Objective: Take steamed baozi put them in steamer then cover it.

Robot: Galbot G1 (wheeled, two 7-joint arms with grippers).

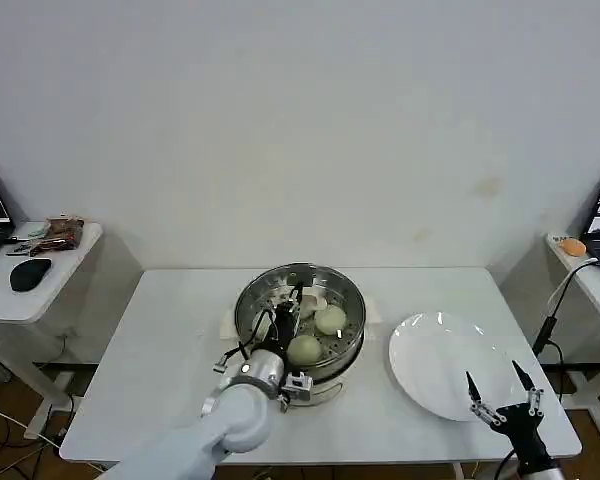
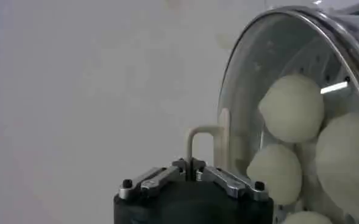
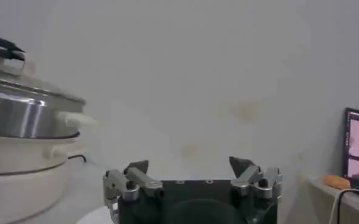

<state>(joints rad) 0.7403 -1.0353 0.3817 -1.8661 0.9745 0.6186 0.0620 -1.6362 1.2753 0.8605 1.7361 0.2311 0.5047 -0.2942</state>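
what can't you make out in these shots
- Fourth baozi: head view shows two clearly, with the left gripper and its arm across the steamer.
- Whether the cover sits flat: left wrist view cuts off its rim.
- Plate near edge: the open right gripper overlaps it.

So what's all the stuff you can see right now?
table: one, white, in front of the robot
steamer: one, shiny steel, table middle
cover: one, clear glass, over the steamer
steamed baozi: four, creamy white, inside the steamer
plate: one, white, right of the steamer
mouse: one, black, on the left side desk
left pincer: shut on the cover's cream handle
right pincer: open, at the plate's near edge
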